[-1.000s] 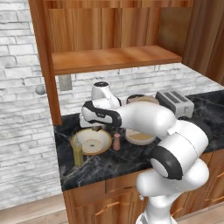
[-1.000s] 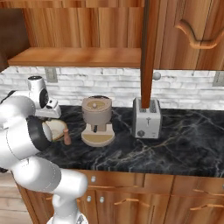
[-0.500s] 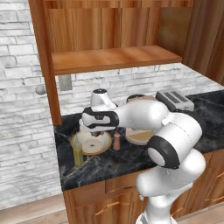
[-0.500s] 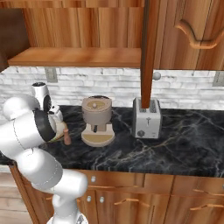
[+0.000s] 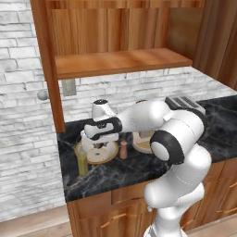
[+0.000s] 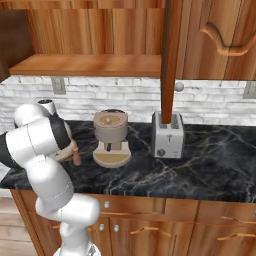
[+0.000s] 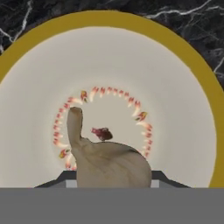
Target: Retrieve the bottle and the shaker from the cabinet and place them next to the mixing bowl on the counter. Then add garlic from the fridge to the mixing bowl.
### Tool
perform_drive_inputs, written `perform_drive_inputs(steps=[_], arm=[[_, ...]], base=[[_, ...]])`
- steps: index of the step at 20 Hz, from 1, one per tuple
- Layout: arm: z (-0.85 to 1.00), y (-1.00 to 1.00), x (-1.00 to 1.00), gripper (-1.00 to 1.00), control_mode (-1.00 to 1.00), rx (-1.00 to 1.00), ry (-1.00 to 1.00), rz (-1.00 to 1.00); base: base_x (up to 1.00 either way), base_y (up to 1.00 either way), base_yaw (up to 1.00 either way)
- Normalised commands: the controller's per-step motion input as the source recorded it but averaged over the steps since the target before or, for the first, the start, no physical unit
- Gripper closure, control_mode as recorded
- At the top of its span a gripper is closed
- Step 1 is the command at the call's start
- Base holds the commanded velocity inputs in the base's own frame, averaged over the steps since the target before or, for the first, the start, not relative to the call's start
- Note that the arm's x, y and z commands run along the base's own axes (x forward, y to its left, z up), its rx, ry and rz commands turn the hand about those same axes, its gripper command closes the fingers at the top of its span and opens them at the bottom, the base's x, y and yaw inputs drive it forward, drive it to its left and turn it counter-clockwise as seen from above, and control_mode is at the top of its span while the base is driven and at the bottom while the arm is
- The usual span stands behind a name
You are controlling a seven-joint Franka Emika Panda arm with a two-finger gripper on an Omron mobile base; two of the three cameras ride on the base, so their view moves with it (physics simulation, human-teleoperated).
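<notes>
Left base view: your gripper [image 5: 98, 144] hangs over the mixing bowl [image 5: 107, 155]; bottle [image 5: 82, 160] touching the bowl's left rim, shaker [image 5: 123, 150] just right. Right base view: shaker [image 6: 76, 156] stands between bowl and coffee machine [image 6: 111, 138], counter edge close in front. Hand view: fingers clamped on the garlic [image 7: 107, 162], above the bowl's [image 7: 39, 70] centre, rim clear all round.

Kitchen setting, rendered. Wall: whitewashed brick [image 5: 23, 92], with a grey outlet plate [image 5: 68, 86]. Counter: black marble with white veining [image 6: 200, 165], on wooden base cabinets [image 6: 150, 225] with curved wooden handles. Above: open wooden upper cabinet, one bare shelf [image 5: 118, 62]; door [image 6: 170, 55] swung out edge-on, round grey knob. Floor: pale wood planks [image 5: 32, 224]. Lighting even.
</notes>
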Motion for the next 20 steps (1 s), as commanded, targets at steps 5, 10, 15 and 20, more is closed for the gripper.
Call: perform_drive_inputs(steps=[5, 10, 15, 20], arm=[[-0.11, 0.04, 0.23, 1.00, -1.00, -0.03, 0.09, 0.00], [-0.09, 0.01, 0.01, 1.00, -1.00, -0.01, 0.03, 0.00], [0.00, 0.00, 0.00, -1.00, -1.00, 0.00, 0.00, 0.00], [0.00, 0.00, -0.08, -1.00, -1.00, 0.00, 0.00, 0.00]], base=[[0.00, 0.00, 0.00], [0.00, 0.00, 0.00], [0.00, 0.00, 0.00], [0.00, 0.00, 0.00]])
